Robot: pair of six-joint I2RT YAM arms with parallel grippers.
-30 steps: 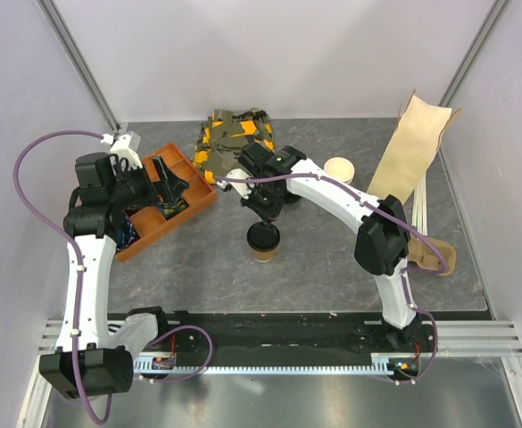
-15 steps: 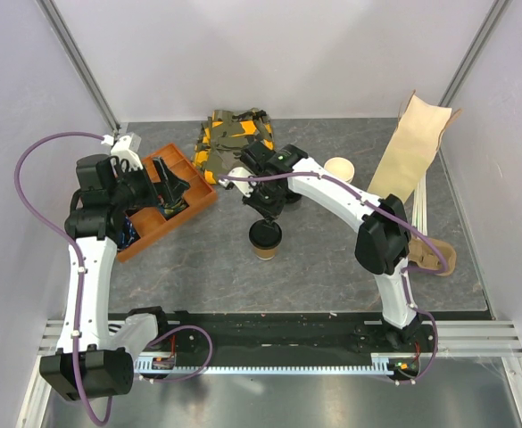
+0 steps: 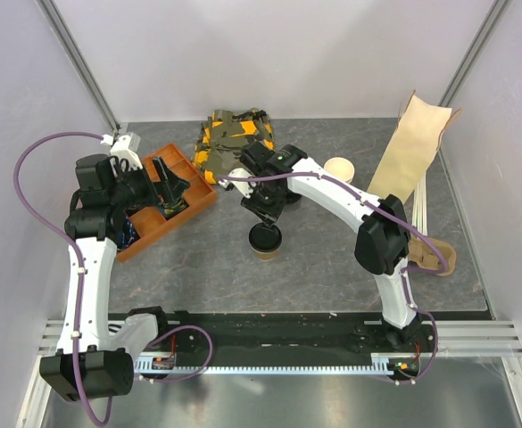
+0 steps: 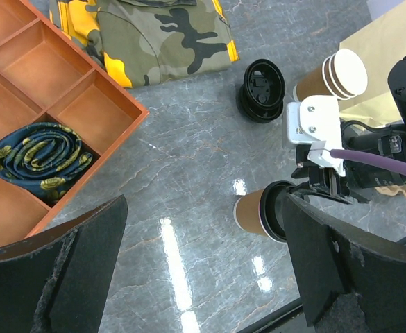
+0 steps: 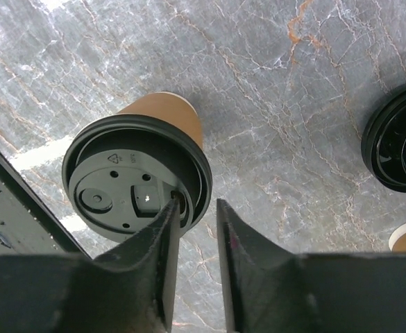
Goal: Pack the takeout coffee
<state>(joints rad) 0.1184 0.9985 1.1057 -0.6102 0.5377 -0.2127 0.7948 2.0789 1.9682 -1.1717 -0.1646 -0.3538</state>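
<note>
So the takeout coffee (image 3: 264,241) was found standing on the grey marbled table (image 3: 332,267), roughly mid-table with its black lid on. It was parked just in front of the camo garment (image 3: 234,134) and well apart from the brown paper bag (image 3: 412,147) propped at the far right. Not packed yet, basically.

The right gripper (image 5: 196,208) was positioned right over the far edge of the cup. In the wrist view its fingers (image 5: 147,277) were seen parted only a little, with the lid's rim sat at the gap: one finger over the lid, the other outside it. A strip of table could be seen between them, so the cup wasn't really being clamped. Whether the rim was touched by either finger couldn't be told.

The left gripper (image 4: 203,277) was held over by the orange divided tray (image 4: 95,114) on the left, fingers spread wide and nothing gripped. A rolled blue-and-yellow patterned cloth (image 4: 43,152) was tucked into one of the tray's compartments.

A loose black lid (image 4: 261,90) was lying on the table just beside the stack of tan paper cups (image 4: 334,76), both located beyond the coffee.
</note>
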